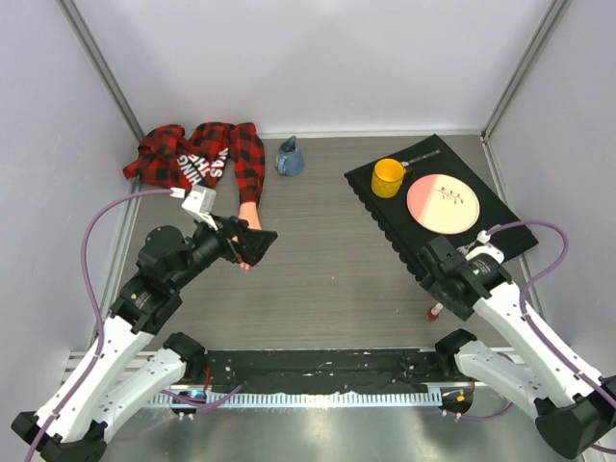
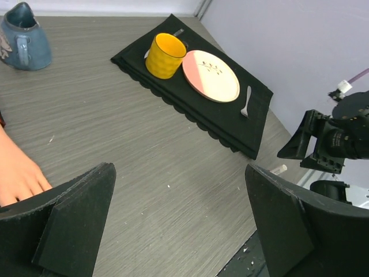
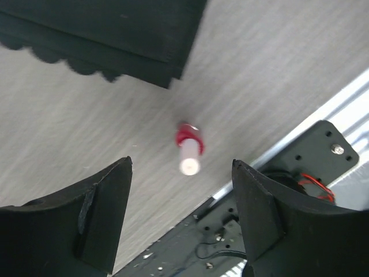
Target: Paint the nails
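The grey wood-grain table (image 1: 327,250) carries a black scalloped fabric placemat (image 1: 390,221) at about 2 o'clock in the top view. At about 10 o'clock lies the peach mannequin hand in a red-and-black plaid sleeve (image 1: 249,214), its arm running from 12 towards 6.

The left gripper (image 1: 258,243) hangs at the 6 o'clock end of that hand, covering the back of the hand from above. Its fingers are spread wide and grasp nothing. In its wrist view the nails (image 2: 40,183) sit at 9 o'clock, just beside the left-hand finger, but they are too small to make out one by one.

The right gripper (image 3: 182,168) hovers over the table off the placemat's near corner, at about 4 o'clock in the top view. Its fingers are parted, with bare air between them.

Below that gap is the small red polish bottle with a white cap (image 3: 189,151), free on the table and touching neither finger. In the right wrist view its length runs from 12 to 6, red body towards 12 and cap towards 6. The fingers flank it at 9 and 3, so they would close across its narrow width. The view is a little blurred, and I cannot tell whether the bottle stands or lies.

The right arm is plainly the nearer one to the bottle and the left the nearer one to the nails. The next move probably turns on lowering the right gripper straight down around the cap.
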You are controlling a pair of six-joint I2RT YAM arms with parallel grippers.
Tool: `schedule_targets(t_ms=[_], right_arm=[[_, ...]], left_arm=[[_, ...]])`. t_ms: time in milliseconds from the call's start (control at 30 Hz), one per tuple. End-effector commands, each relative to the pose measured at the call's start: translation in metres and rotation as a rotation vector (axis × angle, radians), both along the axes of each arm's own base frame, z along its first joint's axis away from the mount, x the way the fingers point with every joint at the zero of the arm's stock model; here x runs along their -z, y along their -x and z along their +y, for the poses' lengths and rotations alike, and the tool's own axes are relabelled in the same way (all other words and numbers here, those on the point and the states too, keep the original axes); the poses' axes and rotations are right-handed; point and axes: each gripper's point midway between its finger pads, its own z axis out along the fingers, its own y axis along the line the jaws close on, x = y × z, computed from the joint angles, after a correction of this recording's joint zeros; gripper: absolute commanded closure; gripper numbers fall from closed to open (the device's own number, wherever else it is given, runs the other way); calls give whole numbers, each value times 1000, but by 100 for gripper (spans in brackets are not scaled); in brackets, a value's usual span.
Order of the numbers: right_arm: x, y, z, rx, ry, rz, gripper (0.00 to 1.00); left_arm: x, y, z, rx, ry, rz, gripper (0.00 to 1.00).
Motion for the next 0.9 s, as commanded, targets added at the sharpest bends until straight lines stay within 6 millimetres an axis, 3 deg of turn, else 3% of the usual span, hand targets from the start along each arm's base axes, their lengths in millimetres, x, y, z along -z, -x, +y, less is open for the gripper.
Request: schedule_targets(t_ms=[0,367,533,867], right_arm=[[12,14,-1,-5,-24,97,28],[41,11,7,-91,-25,269,44],[47,10,7,-115,-12,307,46],[51,10,7,-117,-17,298,73]], left_arm=[[-13,7,-3,49,5,-56,0],[-16,6,5,21,-6,-89,0],[-15,1,8,4,-7,-88,0],[-10,-2,10,-5,-12,-73,0]])
